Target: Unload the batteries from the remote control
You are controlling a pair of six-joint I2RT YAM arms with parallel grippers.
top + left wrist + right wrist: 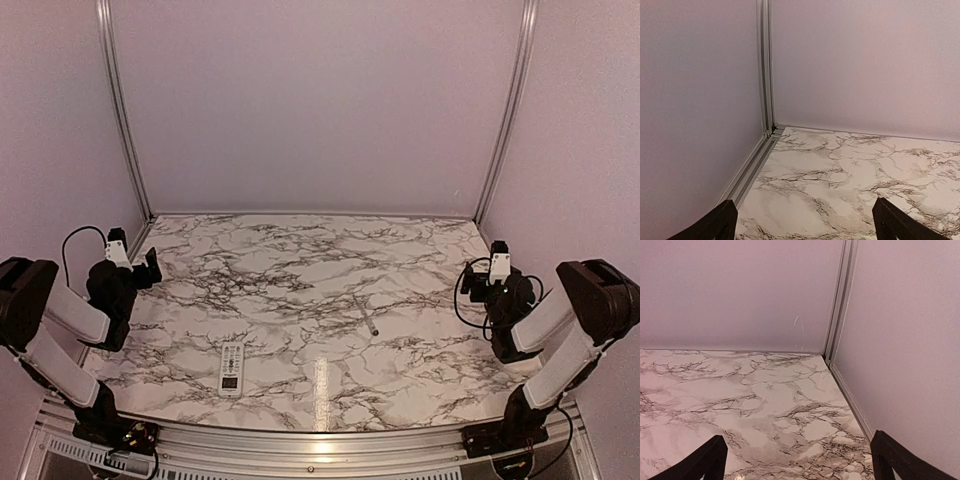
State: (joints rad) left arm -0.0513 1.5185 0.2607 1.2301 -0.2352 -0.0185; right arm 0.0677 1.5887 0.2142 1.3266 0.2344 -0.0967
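Observation:
The white remote control (231,368) lies button side up near the table's front edge, left of centre. No batteries show; they are hidden or out of view. My left gripper (148,266) is open and empty at the left edge of the table, far behind the remote. My right gripper (476,281) is open and empty at the right edge. In the left wrist view the gripper (802,222) has its dark fingertips (720,225) wide apart over bare marble. In the right wrist view the gripper (795,460) also has its fingertips (890,455) wide apart over bare marble.
A thin grey pen-like rod (367,317) lies right of centre on the marble table (300,270). Plain walls with aluminium posts (120,110) close in the back and sides. An aluminium rail (300,440) runs along the front edge.

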